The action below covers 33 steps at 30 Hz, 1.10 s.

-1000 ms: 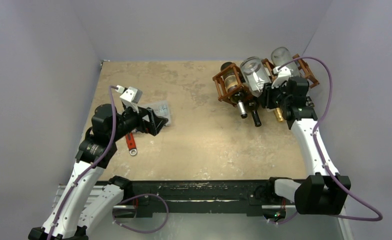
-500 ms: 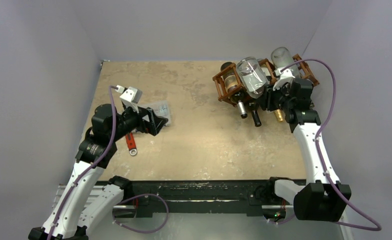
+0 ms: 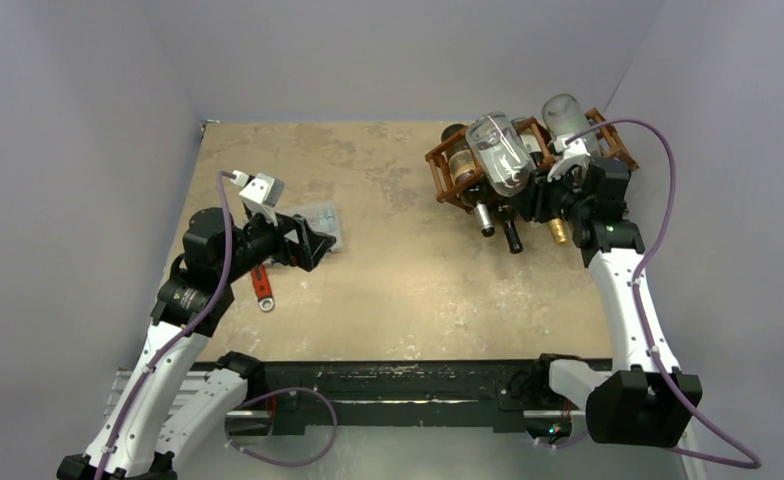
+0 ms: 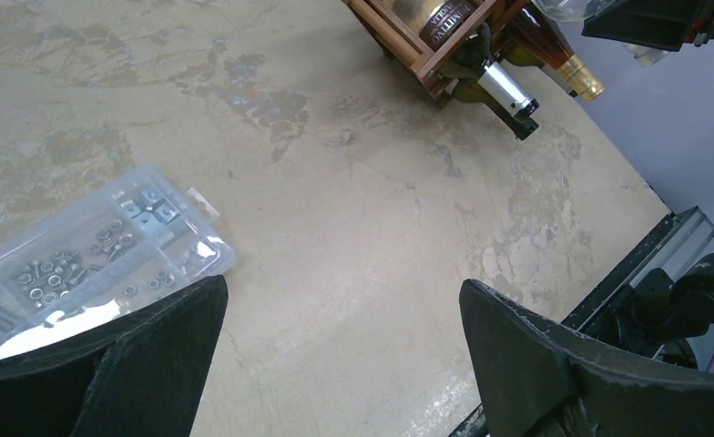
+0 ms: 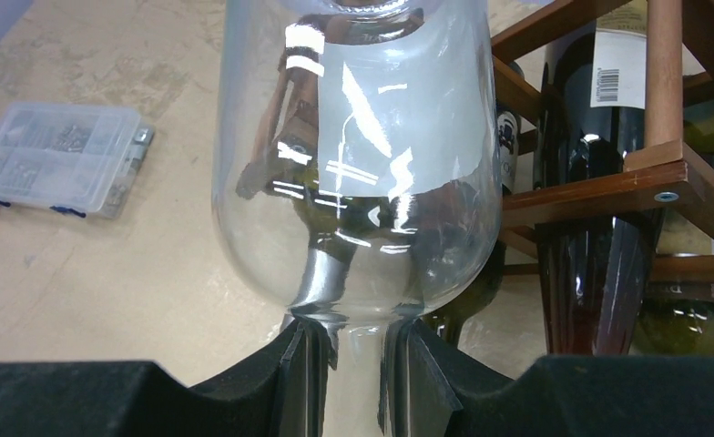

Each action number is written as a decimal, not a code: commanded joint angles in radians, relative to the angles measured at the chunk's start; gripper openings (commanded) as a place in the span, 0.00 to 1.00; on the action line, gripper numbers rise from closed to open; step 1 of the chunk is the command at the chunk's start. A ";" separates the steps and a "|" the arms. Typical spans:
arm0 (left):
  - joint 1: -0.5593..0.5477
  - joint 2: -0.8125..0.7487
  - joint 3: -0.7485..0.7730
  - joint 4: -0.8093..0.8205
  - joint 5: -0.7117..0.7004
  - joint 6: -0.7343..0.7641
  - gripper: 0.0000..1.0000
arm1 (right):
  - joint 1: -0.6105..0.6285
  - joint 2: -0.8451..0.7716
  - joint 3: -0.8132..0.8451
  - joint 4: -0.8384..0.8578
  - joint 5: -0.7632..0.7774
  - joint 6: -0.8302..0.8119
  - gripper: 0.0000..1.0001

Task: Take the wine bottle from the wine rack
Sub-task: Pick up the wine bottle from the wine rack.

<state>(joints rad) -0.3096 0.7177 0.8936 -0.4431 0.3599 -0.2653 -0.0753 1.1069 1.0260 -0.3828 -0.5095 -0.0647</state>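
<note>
Far right corner of the table (image 3: 388,290): wine rack (image 3: 450,178) of reddish-brown wood, several bottles lying in its cells, necks pointing toward the near edge. Over the rack, a clear wine bottle (image 3: 498,152), tilted, base up above the frame and neck downward. Not possible to tell if it touches the wood.

Gripped at the neck by the right gripper (image 5: 353,350), jaws closed tight on the glass, one black finger on each side.

Near the left edge, the left gripper (image 4: 344,355), jaws fully apart, holding nothing, hanging above the table beside a clear plastic box (image 4: 89,246) of small screws and nuts. Closer to the near edge, a red tool (image 3: 261,285) flat on the table.

Seen only from the right wrist: a barcode label (image 5: 617,68) on a dark bottle (image 5: 599,264) in the rack, digits too small to read. Seen only from the left wrist: a gold label (image 4: 444,14) on another rack bottle, with letters like "PRIMITIVO". Seen only from above: the whole rack and both arms together.
</note>
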 commanded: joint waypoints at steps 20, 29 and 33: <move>0.010 0.006 0.000 0.018 -0.007 0.026 1.00 | -0.004 -0.087 0.096 0.193 -0.334 0.011 0.00; 0.012 0.005 0.000 0.017 -0.007 0.026 1.00 | -0.004 -0.087 0.086 0.186 -0.419 0.003 0.00; 0.012 0.005 0.000 0.017 -0.006 0.026 1.00 | -0.004 -0.084 0.083 0.183 -0.459 -0.007 0.00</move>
<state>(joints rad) -0.3077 0.7242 0.8936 -0.4431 0.3592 -0.2649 -0.0795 1.0851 1.0279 -0.3981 -0.8215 -0.0593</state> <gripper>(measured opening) 0.998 0.395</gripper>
